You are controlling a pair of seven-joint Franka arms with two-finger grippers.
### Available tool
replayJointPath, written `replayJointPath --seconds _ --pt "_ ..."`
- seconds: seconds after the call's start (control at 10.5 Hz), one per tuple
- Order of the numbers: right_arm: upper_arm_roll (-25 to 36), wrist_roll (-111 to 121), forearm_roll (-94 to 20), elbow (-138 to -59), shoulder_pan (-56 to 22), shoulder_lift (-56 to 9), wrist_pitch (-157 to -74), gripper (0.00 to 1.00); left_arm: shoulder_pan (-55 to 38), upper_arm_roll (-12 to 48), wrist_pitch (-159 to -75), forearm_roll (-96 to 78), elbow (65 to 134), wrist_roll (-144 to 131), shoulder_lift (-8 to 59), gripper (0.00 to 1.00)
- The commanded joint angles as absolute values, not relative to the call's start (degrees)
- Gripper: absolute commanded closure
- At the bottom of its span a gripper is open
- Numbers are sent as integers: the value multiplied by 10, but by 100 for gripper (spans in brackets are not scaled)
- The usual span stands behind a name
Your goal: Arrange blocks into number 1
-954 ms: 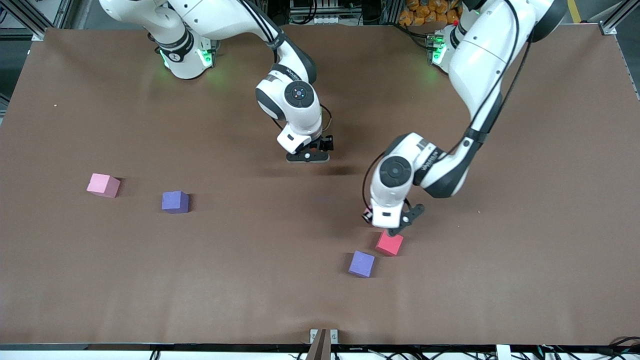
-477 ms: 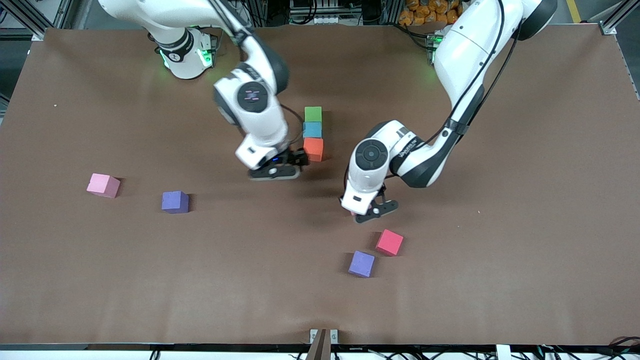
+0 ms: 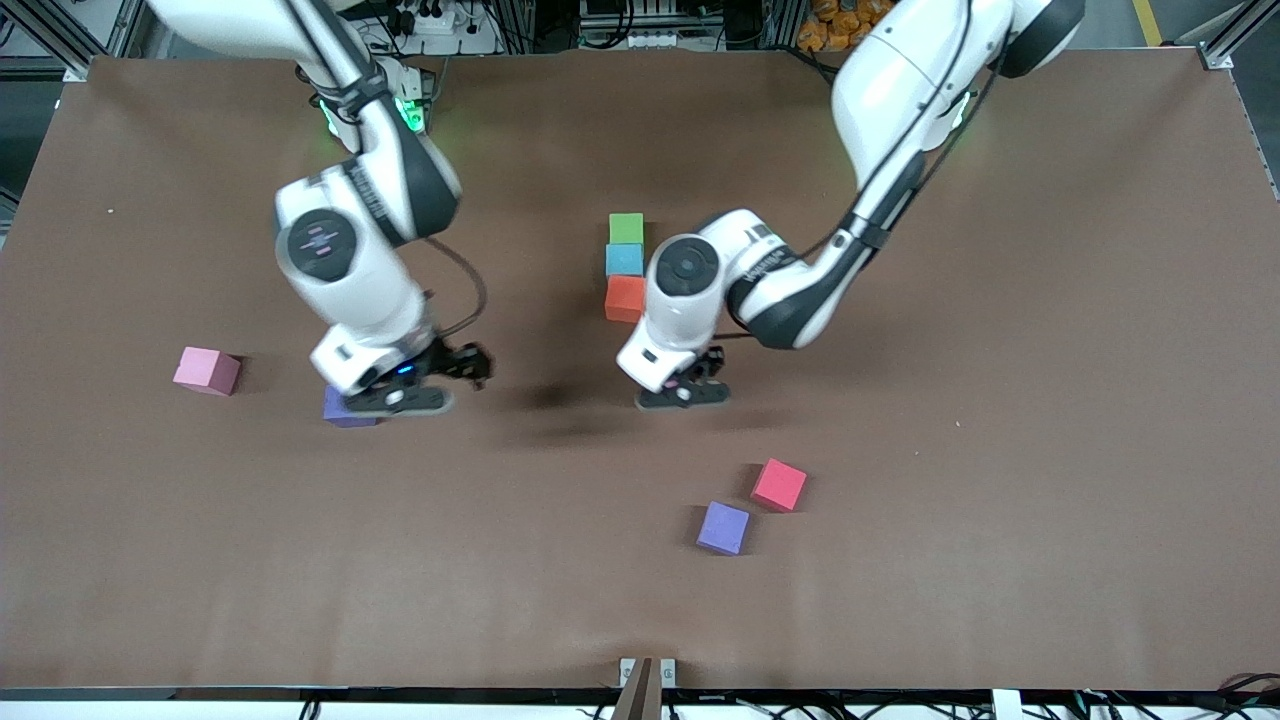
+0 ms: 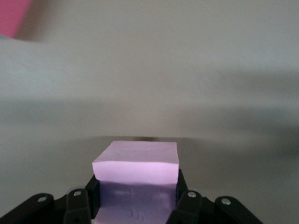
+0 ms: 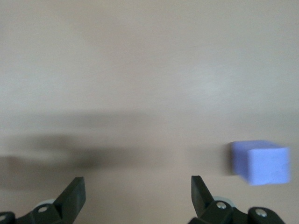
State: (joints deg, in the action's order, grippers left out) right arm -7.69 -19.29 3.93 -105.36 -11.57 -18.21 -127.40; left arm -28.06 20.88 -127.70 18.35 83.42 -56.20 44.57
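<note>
Currently, a pale pink matte foam cube [image 4: 136,163] is seen pinched between the fingers of the left gripper [image 3: 683,392], which hangs over bare table just beside a short column of three foam cubes: a green cube [image 3: 626,228], a light blue cube [image 3: 624,260] and an orange cube [image 3: 625,298], each touching the next. The right gripper [image 3: 400,398] is spread wide and empty, high up near a dark purple foam cube [image 3: 343,412] toward the right arm's end of the table. A brighter pink cube [image 3: 207,370] lies farther toward that end. A red cube [image 3: 779,484] and a lighter purple cube [image 3: 723,527] sit nearer the front camera.

If the held cube is set down askew or pressed against the orange one, the straight column could be knocked out of line. If the right fingers descend off-centre, the purple cube could be nudged aside rather than straddled.

A plain brown table covering [image 3: 1050,400] is stretched flat. Metal framing and cables are visible past the robots' bases.
</note>
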Motion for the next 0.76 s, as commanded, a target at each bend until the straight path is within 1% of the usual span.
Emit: replayJointPath --seconds 0.0,0.29,0.67 --pt "-85 -109 51 -1062 -56 -182 -1274 0 -305 202 -1276 190 814 -561 464 100" --pt "-78 -3 59 -1072 -18 -196 -1274 0 -337 202 -1276 191 815 -570 471 100" --pt "-55 -1 61 -1087 2 -213 -1282 0 -361 201 -1276 193 821 -577 475 100"
